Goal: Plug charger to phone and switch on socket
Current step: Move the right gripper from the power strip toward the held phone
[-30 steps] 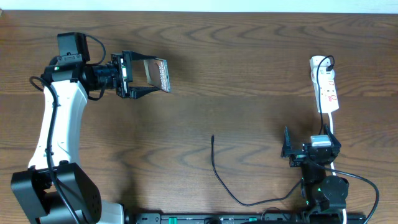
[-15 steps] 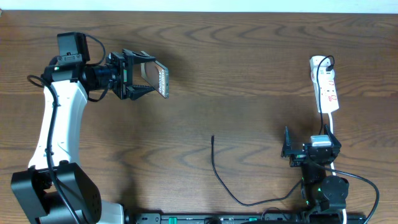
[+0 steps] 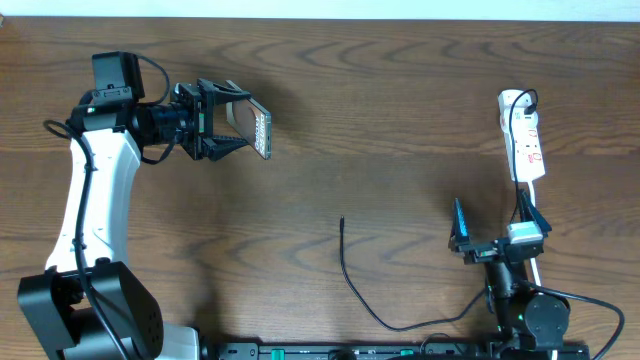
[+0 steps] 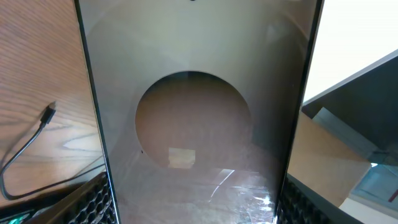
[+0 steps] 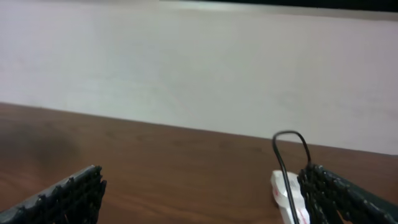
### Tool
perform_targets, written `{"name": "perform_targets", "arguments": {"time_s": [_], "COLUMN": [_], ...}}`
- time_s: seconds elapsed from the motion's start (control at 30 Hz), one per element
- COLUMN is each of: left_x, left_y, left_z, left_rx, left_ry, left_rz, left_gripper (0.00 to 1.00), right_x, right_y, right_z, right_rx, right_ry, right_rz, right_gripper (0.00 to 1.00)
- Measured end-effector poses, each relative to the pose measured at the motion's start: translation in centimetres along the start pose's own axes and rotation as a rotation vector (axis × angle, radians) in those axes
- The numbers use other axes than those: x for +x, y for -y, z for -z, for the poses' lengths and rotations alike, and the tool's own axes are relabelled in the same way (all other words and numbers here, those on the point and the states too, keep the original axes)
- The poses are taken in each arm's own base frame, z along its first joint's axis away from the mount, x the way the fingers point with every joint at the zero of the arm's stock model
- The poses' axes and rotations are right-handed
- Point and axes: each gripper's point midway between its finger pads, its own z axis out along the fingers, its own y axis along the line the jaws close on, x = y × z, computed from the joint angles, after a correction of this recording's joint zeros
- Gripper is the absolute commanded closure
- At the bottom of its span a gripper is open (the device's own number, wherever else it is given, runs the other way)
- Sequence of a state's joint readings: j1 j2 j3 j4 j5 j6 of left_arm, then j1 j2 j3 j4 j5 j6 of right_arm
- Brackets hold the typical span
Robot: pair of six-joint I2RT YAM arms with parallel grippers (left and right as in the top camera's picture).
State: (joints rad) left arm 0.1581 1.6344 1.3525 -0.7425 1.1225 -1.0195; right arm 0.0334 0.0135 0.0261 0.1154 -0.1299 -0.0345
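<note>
My left gripper (image 3: 240, 122) clamps the phone (image 3: 258, 128), just rolled edge-up. My right gripper (image 3: 495, 215), fingers apart and empty, has just risen. The charger (image 3: 350, 280) lies to its left, the socket (image 3: 525, 135) ahead, so fetching the plug looks next.

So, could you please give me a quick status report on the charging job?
Left fingers shut on the phone. Right fingers open, empty. Charger plugged into the socket, its cable's free end lying loose on the table. Nothing in the way.
</note>
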Motion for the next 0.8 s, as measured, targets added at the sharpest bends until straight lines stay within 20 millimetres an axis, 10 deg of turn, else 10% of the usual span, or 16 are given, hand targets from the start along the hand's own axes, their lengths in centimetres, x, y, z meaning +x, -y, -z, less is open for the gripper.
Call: {"name": "perform_targets", "arguments": {"time_s": [0.33, 0.8], "left_x": [0.0, -1.4], "left_y": [0.0, -0.9], "left_z": [0.0, 0.1], "left_rx": [0.000, -0.051], "left_ry": [0.000, 0.086], "left_rz": [0.000, 0.016], "left_gripper": [0.92, 0.93], "right_x": [-7.4, -10.7], "right_y": [-0.3, -8.2], "right_z": [-2.3, -16.9], "right_rx": [-0.047, -0.665], "right_ry": [-0.099, -0.379], "right_rz": [-0.098, -0.491], "right_gripper": [0.01, 0.01]}}
